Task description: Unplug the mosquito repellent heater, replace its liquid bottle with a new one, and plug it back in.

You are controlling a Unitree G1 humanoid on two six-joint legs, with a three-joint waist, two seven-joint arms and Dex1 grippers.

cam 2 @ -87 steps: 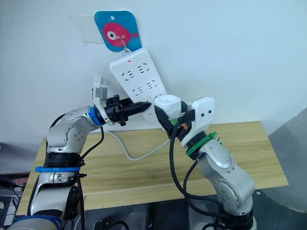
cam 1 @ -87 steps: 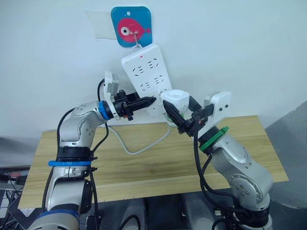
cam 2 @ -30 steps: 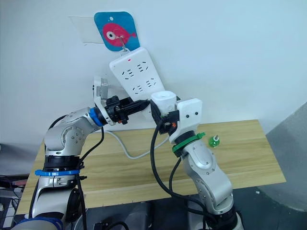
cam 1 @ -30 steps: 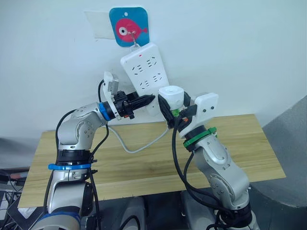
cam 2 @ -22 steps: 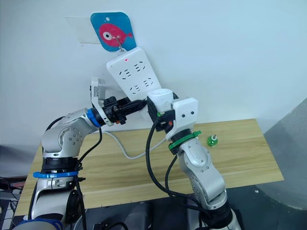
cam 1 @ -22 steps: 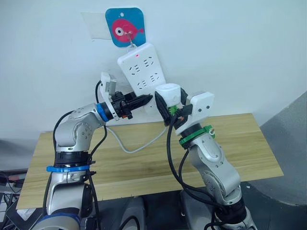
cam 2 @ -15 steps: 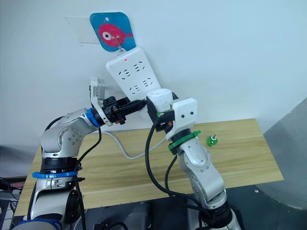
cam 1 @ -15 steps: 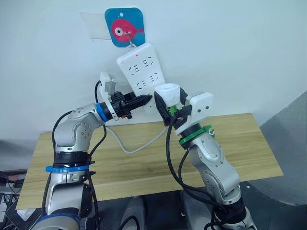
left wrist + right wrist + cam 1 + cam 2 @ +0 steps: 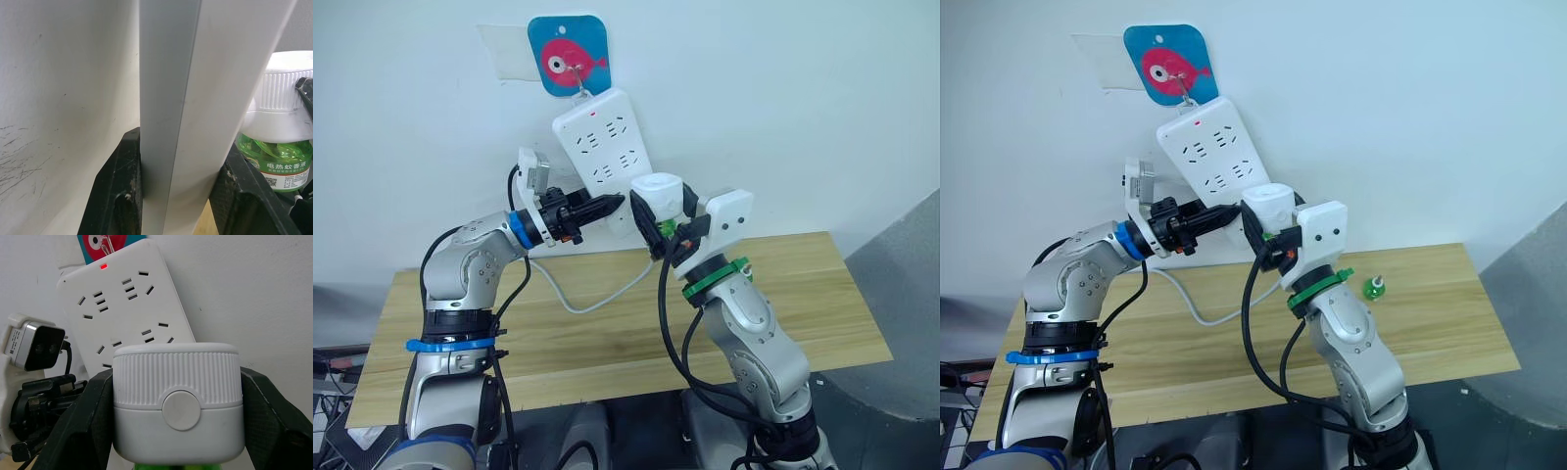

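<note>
the left gripper (image 9: 612, 204) is raised to the wall, its two black fingers (image 9: 117, 196) clamped on the lower edge of the long white plastic multi-socket power strip (image 9: 602, 157). the strip hangs tilted from a hook on a blue square wall plaque with a pink fish (image 9: 568, 54), a small red light lit near its top. from below this gripper a white cable (image 9: 592, 299) loops down toward the light wooden table (image 9: 607, 338). just right of the left gripper, the right gripper (image 9: 656, 223) grips the small white rounded plastic mosquito repellent heater (image 9: 658, 193) from both sides, its ribbed body upright and level with the strip's lower end. a clear bottle of green liquid (image 9: 279, 159) is attached beneath the heater. further right, beyond the right arm, a small green bottle (image 9: 1372, 287) stands on the table.
</note>
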